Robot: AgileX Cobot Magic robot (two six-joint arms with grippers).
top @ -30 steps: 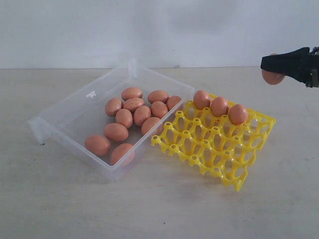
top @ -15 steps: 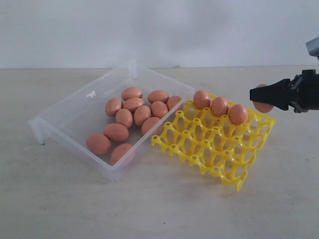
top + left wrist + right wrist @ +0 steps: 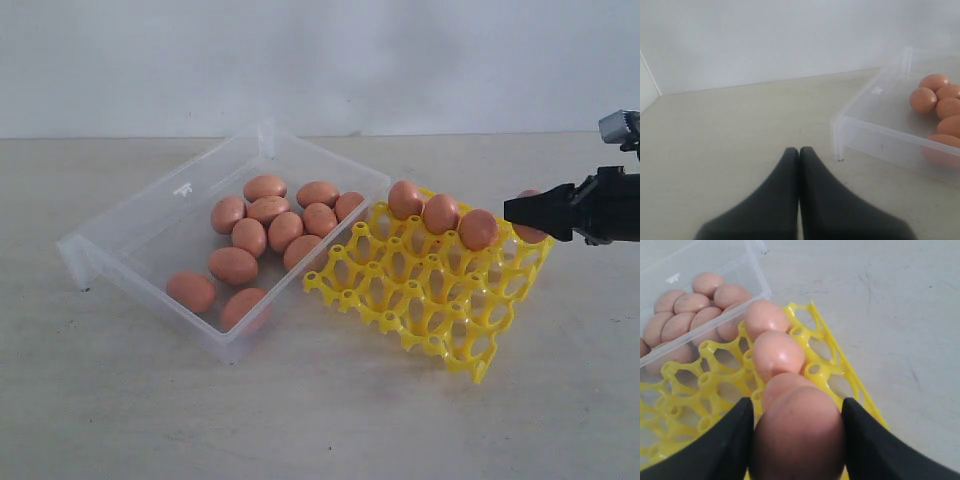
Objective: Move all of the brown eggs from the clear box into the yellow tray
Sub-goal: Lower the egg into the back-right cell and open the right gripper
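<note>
Down and inward have come the right fingers (image 3: 548,208): a second ago they hung high off the tray's far right corner, and now they sit level with its back row. From the exterior view, the carried egg (image 3: 531,233) peeks out behind the black fingers, just beside the third of three seated eggs (image 3: 478,229) in the yellow tray (image 3: 420,300). Twelve more brown eggs (image 3: 285,231) lie loose in the clear box (image 3: 150,215), which touches the tray on the bench (image 3: 300,420). Whether the carried egg already touches its cell I cannot tell; the fingers cover it.

From the left wrist view, the left fingers (image 3: 787,172) are pressed together with nothing between them, above bare bench near a corner of the clear box (image 3: 860,122). Only a few eggs (image 3: 923,100) show at the edge of the picture.

From the right wrist view, the right fingers (image 3: 737,437) stand wide, clamped on the carried egg (image 3: 800,435) across its middle. It fills the foreground and hides the cell beneath it.

These eggs look light, smooth and rigid, likely slippery and prone to cracking. A gentle hold across the widest part seems best, with the release made low over the cell.
</note>
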